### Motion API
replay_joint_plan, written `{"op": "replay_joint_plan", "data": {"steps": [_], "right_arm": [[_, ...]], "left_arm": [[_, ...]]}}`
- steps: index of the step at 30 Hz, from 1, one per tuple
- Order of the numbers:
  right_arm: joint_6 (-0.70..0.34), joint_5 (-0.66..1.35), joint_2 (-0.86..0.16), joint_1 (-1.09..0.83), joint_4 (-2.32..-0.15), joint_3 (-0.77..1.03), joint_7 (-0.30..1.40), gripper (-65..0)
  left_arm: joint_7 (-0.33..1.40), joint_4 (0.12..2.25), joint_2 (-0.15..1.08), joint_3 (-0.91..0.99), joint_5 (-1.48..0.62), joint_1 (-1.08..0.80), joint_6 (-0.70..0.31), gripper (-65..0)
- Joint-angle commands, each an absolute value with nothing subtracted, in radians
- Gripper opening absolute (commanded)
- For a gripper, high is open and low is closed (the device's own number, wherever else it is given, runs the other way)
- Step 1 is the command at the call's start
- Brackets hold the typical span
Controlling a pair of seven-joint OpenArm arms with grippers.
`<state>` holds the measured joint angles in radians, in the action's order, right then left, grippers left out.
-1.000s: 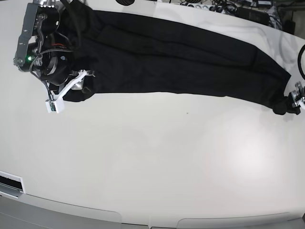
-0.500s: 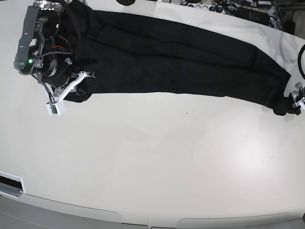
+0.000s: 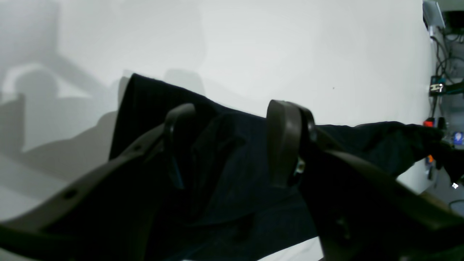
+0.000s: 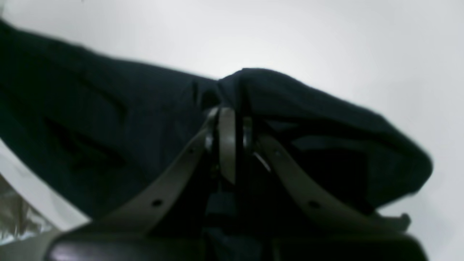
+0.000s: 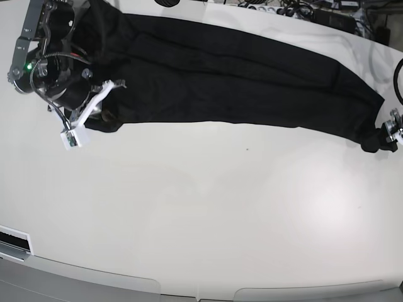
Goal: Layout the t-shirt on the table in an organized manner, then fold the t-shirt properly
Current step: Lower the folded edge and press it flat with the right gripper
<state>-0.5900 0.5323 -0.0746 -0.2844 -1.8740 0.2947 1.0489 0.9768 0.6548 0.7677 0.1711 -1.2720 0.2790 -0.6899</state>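
Observation:
The black t-shirt [image 5: 239, 82] lies stretched in a long band across the back of the white table [image 5: 201, 214]. My right gripper [image 5: 101, 112] is at the shirt's left end. In the right wrist view it [image 4: 233, 145] is shut on a bunched fold of the shirt [image 4: 90, 119]. My left gripper [image 5: 390, 133] is at the shirt's right tip. In the left wrist view it [image 3: 232, 145] has its fingers [image 3: 286, 145] wide apart, with shirt fabric [image 3: 145, 108] lying between and beyond them. No label mark shows.
Cables and electronics [image 5: 296, 9] crowd the back right beyond the table. The table's curved front edge [image 5: 189, 290] runs along the bottom. A white slotted part [image 5: 12, 242] sits at the left edge.
The arm on the base view's left has swung its body up and back a little, and the shirt's left end shifted slightly with it. The other arm has stayed still.

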Motion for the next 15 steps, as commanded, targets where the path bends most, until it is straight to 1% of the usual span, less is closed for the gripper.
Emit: {"op": "replay_joint_plan", "data": {"steps": [1, 2, 4, 5, 6, 9, 10, 11, 12, 15], "right_arm": [[-0.589, 0.548, -0.081, -0.287, -1.894, 0.297, 1.034, -65.0], [-0.582, 0.543, -0.081, -0.298, -1.894, 0.297, 1.034, -64.9], [-0.569, 0.543, -0.081, -0.322, -1.894, 0.297, 1.033, -58.8], [-0.56, 0.542, -0.081, -0.332, -1.894, 0.297, 1.033, -57.3], [-0.548, 0.533, -0.081, -0.342, -1.894, 0.297, 1.032, -57.3], [-0.494, 0.443, -0.081, -0.364, -1.894, 0.297, 1.031, -57.7], [-0.474, 0.412, -0.081, -0.369, -1.894, 0.297, 1.024, -59.2], [-0.461, 0.384, -0.081, -0.375, -1.894, 0.299, 1.013, -63.2], [-0.453, 0.366, -0.081, -0.382, -1.894, 0.304, 1.003, -65.0], [-0.435, 0.362, -0.081, -0.403, -1.894, 0.317, 0.963, -65.0]], "left_arm": [[0.965, 0.667, 0.798, 0.178, -1.292, 0.297, -0.698, -32.7], [0.965, 0.667, 0.798, 0.178, -1.292, 0.297, -0.698, -32.7], [0.965, 0.667, 0.798, 0.178, -1.292, 0.297, -0.698, -32.7], [0.965, 0.667, 0.798, 0.178, -1.292, 0.297, -0.698, -32.7], [0.965, 0.667, 0.798, 0.178, -1.292, 0.297, -0.698, -32.7], [0.965, 0.667, 0.798, 0.178, -1.292, 0.297, -0.698, -32.7], [0.965, 0.667, 0.798, 0.178, -1.292, 0.297, -0.698, -32.7], [0.965, 0.667, 0.798, 0.178, -1.292, 0.297, -0.698, -32.7], [0.965, 0.667, 0.798, 0.178, -1.292, 0.297, -0.698, -32.7], [0.965, 0.667, 0.798, 0.178, -1.293, 0.297, -0.698, -32.7]]}}
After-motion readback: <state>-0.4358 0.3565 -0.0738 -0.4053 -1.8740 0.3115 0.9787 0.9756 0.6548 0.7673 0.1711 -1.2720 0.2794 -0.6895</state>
